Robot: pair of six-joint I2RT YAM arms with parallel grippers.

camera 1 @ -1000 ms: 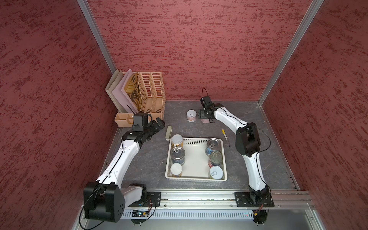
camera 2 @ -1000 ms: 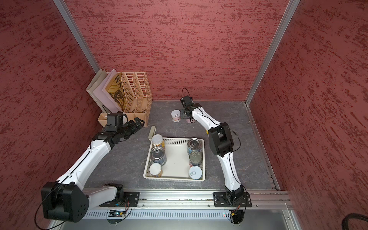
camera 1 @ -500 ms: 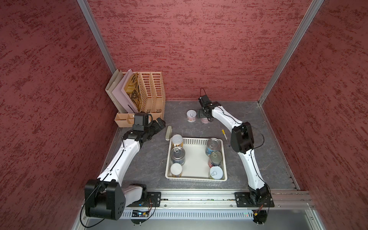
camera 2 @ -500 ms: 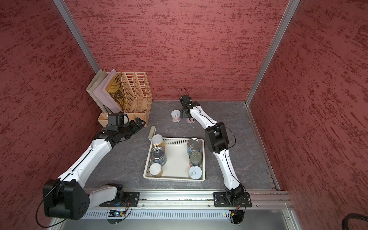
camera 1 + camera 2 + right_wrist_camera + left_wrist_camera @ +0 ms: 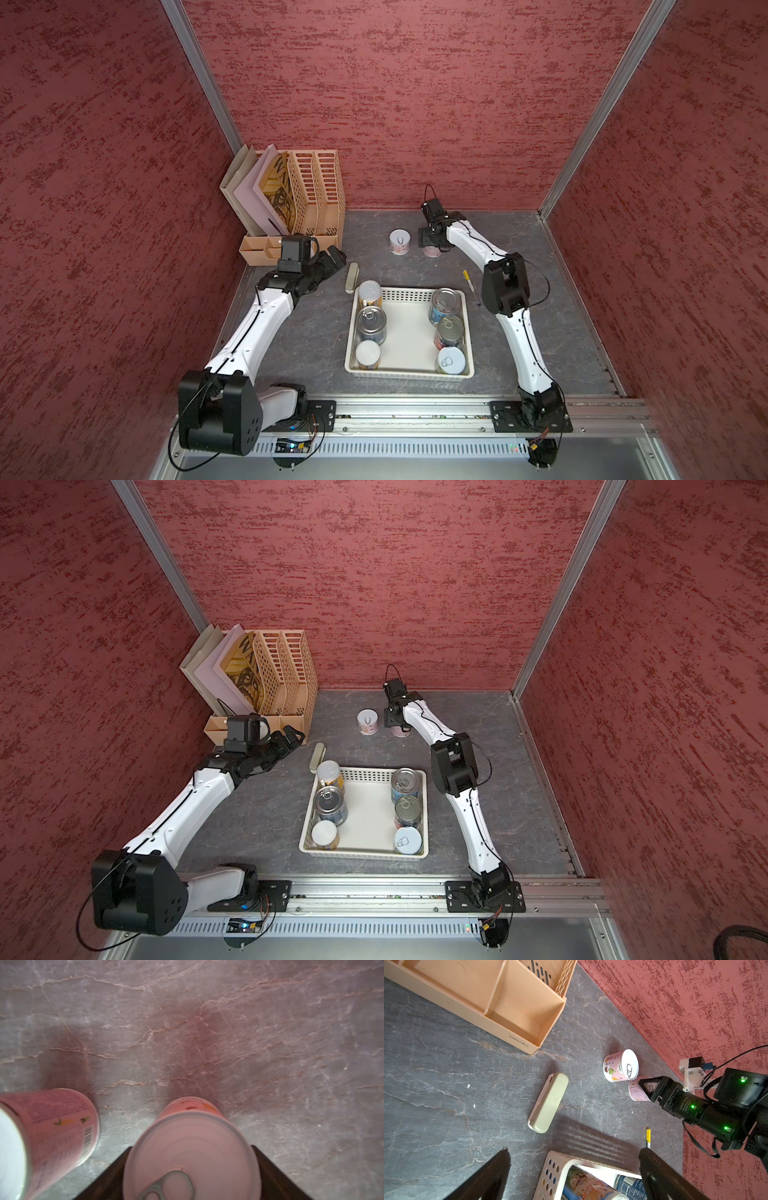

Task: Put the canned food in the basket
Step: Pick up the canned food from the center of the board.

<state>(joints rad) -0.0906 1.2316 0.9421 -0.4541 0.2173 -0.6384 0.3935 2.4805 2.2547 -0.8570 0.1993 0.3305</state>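
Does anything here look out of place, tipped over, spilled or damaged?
Nothing is spilled, tipped or damaged. Only two pink cans stand outside the basket, by the back wall; the right hand is around one.

both top views: same perch, high up on front side over rail (image 5: 415,409), tilted down toward back wall (image 5: 395,104); far off, so whole table (image 5: 311,332) plus basket (image 5: 409,372) fit in; framing near identical, just slid sideways slightly
left wrist cam: low over table next to peach organiser (image 5: 500,1030), looks across tabletop at right arm (image 5: 695,1111); mid range, clips basket corner
right wrist cam: aimed steeply down, super close on pull-tab can (image 5: 191,1147), blurry, neighbour can (image 5: 58,1126) half cut off
overlap: those two cans show up in all four views
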